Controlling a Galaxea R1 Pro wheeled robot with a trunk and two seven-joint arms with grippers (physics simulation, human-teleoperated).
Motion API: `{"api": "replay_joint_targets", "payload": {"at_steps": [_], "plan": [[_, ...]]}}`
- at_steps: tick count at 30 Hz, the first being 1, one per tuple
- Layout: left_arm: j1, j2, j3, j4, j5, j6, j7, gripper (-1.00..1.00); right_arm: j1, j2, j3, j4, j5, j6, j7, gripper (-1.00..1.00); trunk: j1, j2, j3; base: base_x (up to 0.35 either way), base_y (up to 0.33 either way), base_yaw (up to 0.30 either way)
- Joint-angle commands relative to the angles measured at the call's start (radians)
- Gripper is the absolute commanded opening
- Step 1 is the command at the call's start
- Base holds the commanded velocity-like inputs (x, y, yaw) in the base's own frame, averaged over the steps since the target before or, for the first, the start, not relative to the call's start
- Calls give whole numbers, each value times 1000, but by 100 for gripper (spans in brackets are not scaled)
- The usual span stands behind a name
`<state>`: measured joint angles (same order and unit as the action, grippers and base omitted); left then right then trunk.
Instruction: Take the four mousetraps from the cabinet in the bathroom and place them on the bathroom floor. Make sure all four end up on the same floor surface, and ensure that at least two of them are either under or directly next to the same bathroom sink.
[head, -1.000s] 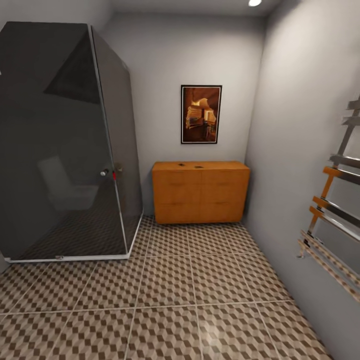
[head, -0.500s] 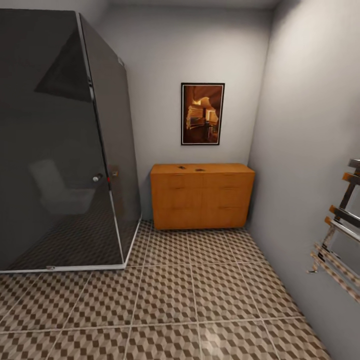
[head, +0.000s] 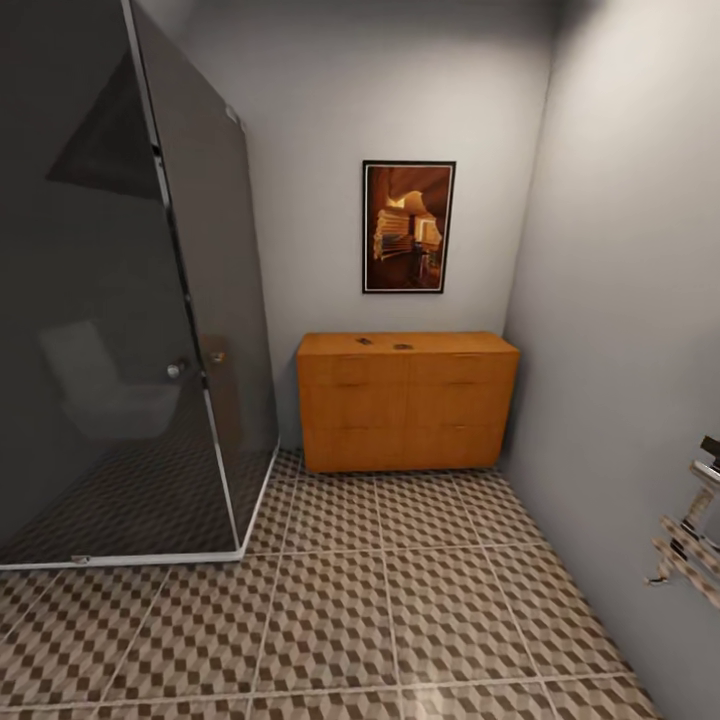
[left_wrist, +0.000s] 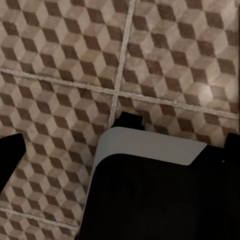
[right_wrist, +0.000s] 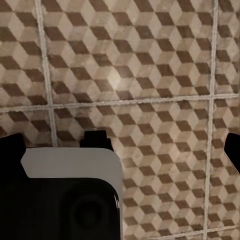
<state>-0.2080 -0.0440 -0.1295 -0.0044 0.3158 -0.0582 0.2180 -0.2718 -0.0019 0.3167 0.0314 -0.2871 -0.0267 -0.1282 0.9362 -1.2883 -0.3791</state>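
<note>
Mousetraps (head: 364, 341) atop cabinet (head: 405, 405), across floor (head: 330, 590)

We see the bathroom floor (head: 400, 610), tiled in a brown, beige and white cube pattern, carrying the cabinet (head: 407, 405) against the far wall. On the cabinet's flat top lie two small dark mousetraps (head: 365, 341), near each other but apart

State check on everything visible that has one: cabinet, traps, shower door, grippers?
cabinet: drawers all shut
mousetraps: two small dark items lying flat on the cabinet top, untouched; too small to count more
shower door: shut
left gripper: open, empty, above the floor
right gripper: open, empty, above the floor
</note>
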Motion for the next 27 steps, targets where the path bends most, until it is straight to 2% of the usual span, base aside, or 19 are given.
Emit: {"api": "replay_joint_targets", "payload": {"at_steps": [1,27], "plan": [[-1,0,-9,1,9,-3,3,100,-1,0,9,2,-9,-4,-1,100,1,-1,-1,322,0,0],[-1,1,-9,1,9,-3,3,100,-1,0,9,2,-9,-2,-1,100,1,-1,-1,322,0,0]]}}
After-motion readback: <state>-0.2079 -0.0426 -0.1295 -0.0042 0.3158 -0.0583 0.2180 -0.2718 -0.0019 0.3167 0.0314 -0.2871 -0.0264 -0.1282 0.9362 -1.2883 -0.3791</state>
